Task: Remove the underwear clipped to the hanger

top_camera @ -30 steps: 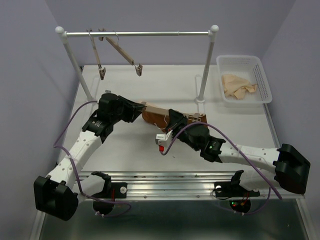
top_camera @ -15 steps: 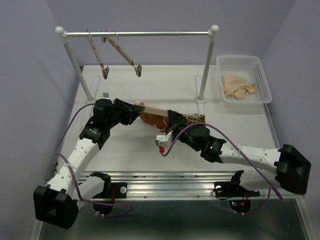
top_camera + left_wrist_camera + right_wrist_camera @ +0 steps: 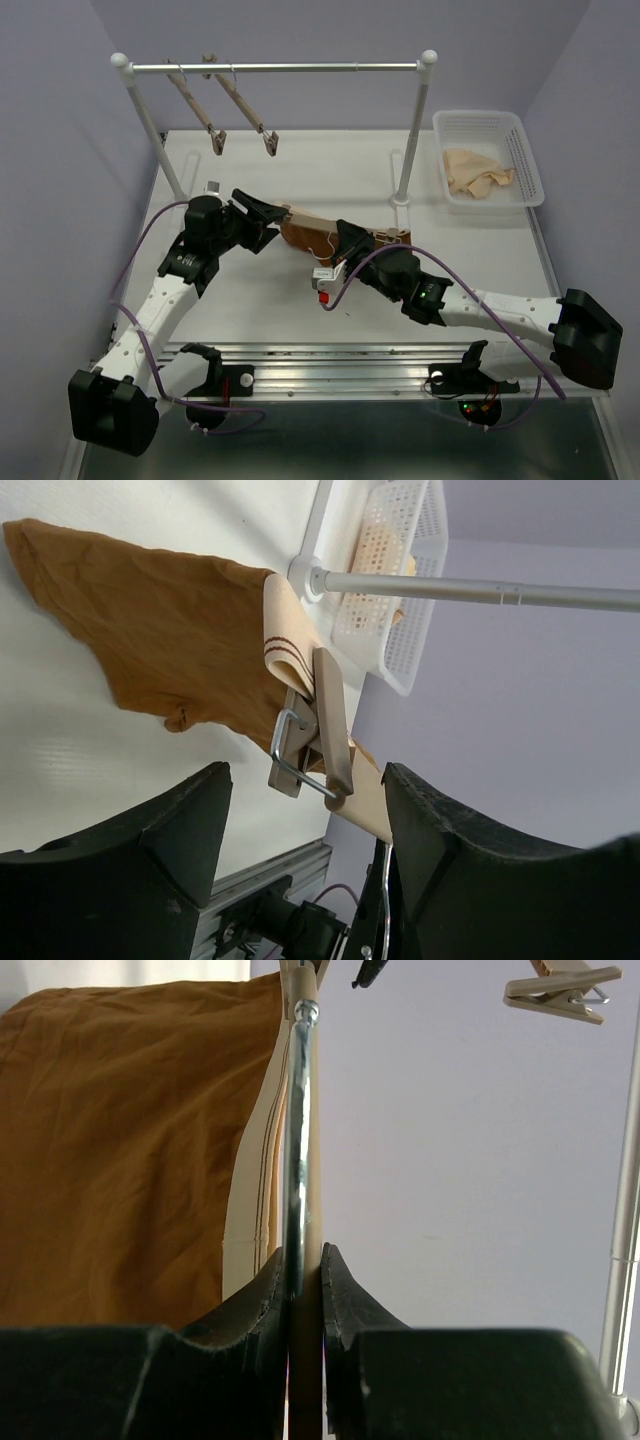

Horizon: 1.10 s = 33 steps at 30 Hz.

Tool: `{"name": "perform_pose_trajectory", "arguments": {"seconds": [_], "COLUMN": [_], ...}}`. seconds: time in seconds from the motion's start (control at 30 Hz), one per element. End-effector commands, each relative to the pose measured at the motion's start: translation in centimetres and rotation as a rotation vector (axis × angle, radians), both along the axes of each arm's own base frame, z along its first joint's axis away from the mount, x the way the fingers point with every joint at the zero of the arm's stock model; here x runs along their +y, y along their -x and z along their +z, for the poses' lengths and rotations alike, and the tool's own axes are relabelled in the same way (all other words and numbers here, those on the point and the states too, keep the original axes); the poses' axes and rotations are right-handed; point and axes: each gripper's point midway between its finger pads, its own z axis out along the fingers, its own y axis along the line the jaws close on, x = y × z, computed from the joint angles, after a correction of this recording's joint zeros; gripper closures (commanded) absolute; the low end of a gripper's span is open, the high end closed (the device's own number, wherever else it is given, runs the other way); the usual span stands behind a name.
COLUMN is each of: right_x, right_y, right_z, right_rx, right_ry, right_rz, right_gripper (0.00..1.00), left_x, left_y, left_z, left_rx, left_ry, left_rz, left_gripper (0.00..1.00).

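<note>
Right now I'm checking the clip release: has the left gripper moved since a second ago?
Hardly: the left gripper stayed about where it was, but its jaws opened wider.

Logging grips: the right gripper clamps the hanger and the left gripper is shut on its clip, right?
No: the left wrist view shows the left gripper open, clear of the clip. The right gripper does clamp the hanger.

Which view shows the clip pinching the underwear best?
Left wrist: the clip sits mid-frame inside the open left gripper, wood and wire spring sharp, biting the waistband of the underwear. Top external shows it tiny beside that gripper. Right wrist sees the hanger edge-on; the clip cannot be made out.
</note>
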Motion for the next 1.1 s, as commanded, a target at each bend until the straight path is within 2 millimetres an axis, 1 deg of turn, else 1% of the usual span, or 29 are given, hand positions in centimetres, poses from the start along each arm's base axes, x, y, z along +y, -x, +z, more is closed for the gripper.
{"name": "perform_pose_trajectory", "arguments": {"seconds": [0.0,0.03,0.07,0.2,0.27,0.33,0.4,0.53,0.87,0.93,1.0,1.03,1.07], "right_x": [0.2,0.3,0.4,0.5,0.6,0.6,0.7,0.7,0.7,0.6,0.7,0.6,0.7], "right_y": [0.1,0.1,0.2,0.1,0.1,0.0,-0.1,0.0,-0.1,-0.1,0.0,0.0,0.0], "right_z": [4.3,4.3,4.3,4.2,4.4,4.8,5.0,4.5,4.3,4.2,4.1,4.0,4.0], "right_rx": [-0.041,-0.035,-0.027,-0.015,-0.015,-0.024,-0.027,-0.014,-0.019,-0.021,-0.020,-0.019,-0.018], "right_ry": [-0.148,-0.150,-0.155,-0.161,-0.172,-0.185,-0.196,-0.177,-0.167,-0.158,-0.157,-0.152,-0.151], "right_rz": [0.001,0.004,0.007,0.008,0.006,0.005,0.004,0.006,0.003,0.003,0.006,0.005,0.008], "right_gripper": [0.99,0.99,0.99,0.99,0.99,0.99,0.99,0.99,0.99,0.99,0.99,0.99,0.99], "left_x": [-0.1,-0.2,-0.2,-0.2,0.0,0.1,0.2,0.4,1.0,0.9,0.9,0.8,0.8], "left_y": [0.0,-0.2,0.1,0.4,0.5,0.4,0.4,0.3,0.0,-0.1,-0.1,-0.1,-0.1], "left_z": [3.0,4.0,3.5,4.2,4.0,3.7,3.8,4.0,3.3,2.9,2.9,2.9,3.0], "left_rx": [-0.117,-0.156,-0.153,-0.208,-0.205,-0.198,-0.204,-0.214,-0.193,-0.179,-0.177,-0.179,-0.181], "left_ry": [0.039,0.077,0.095,0.194,0.197,0.195,0.210,0.225,0.230,0.228,0.229,0.230,0.230], "left_rz": [-0.010,-0.006,-0.001,0.008,0.014,0.019,0.017,0.025,0.050,0.048,0.043,0.039,0.037], "left_gripper": [0.27,0.27,0.28,0.31,0.34,0.34,0.37,0.39,0.46,0.51,0.58,0.64,0.65]}}
